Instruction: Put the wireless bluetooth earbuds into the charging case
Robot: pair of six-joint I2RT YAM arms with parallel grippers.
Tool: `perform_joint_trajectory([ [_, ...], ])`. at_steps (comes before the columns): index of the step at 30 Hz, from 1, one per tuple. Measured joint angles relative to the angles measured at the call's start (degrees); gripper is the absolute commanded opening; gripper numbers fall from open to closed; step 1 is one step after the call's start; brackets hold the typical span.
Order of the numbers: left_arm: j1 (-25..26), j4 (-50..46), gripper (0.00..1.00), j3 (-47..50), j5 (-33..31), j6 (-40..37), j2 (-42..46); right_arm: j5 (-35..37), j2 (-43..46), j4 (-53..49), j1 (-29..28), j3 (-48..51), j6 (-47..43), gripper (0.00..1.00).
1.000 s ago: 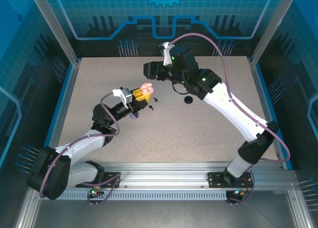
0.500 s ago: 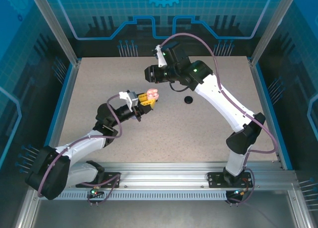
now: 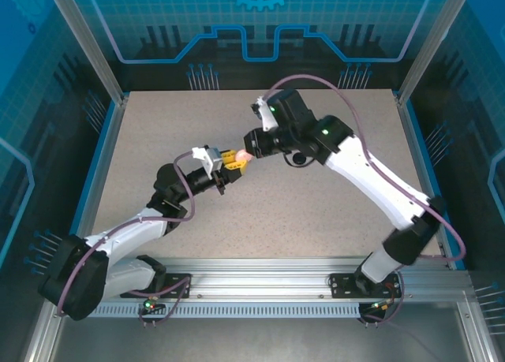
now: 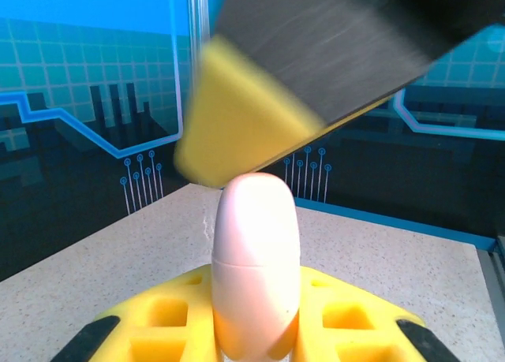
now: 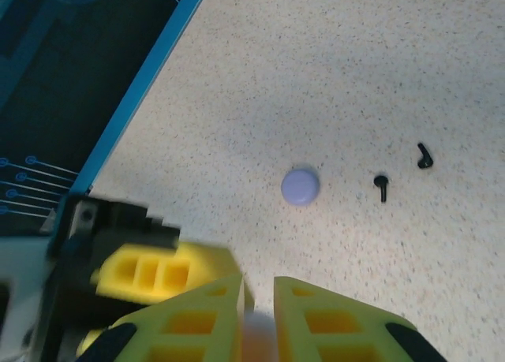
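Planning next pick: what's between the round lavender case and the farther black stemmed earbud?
In the right wrist view, the other black stemmed earbud lies between the round lavender case and the farther black earbud, touching neither.

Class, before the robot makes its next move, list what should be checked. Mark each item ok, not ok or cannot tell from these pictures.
1. Left gripper clamps the pink case: ok.
2. Right gripper lined up on the pink case: ok, its fingers flank it.
3. Right gripper's hold is firm: cannot tell.
4. Pink case lid open: not ok, the seam looks closed.
5. Black earbuds lie free on the table: ok.
6. Lavender case lies apart from the black earbuds: ok.
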State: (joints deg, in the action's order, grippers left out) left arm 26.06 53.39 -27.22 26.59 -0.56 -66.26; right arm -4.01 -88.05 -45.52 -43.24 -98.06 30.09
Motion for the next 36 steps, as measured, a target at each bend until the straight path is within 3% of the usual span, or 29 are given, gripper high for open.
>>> perform_joint_trajectory([
  [5, -0.09, 0.63, 0.0, 0.0, -2.38, 0.72, 0.0, 5.29, 15.28, 4.61, 2.93, 14.27, 6.23, 0.36],
  [10, -1.36, -0.59, 0.0, -0.17, -5.01, 4.42, -0.11, 10.1, 22.75, 10.12, 5.07, 26.91, 11.93, 0.44],
  [15, -6.1, -9.84, 0.0, -4.31, -6.93, 10.93, -0.92, 12.37, 22.95, 13.68, 4.96, 36.39, 15.32, 0.47],
  [20, -11.28, -24.68, 0.0, -14.36, -7.26, 17.11, -4.79, 14.19, 22.45, 16.33, 3.37, 42.93, 18.53, 0.48],
  [29, -16.02, -45.07, 0.0, -27.06, -4.37, 23.19, -17.46, 16.46, 16.11, 20.33, -0.68, 43.63, 20.96, 0.48],
  [36, -18.67, -52.78, 0.0, -30.84, -1.92, 26.12, -26.27, 17.27, 13.77, 20.68, -1.51, 42.58, 21.2, 0.48],
])
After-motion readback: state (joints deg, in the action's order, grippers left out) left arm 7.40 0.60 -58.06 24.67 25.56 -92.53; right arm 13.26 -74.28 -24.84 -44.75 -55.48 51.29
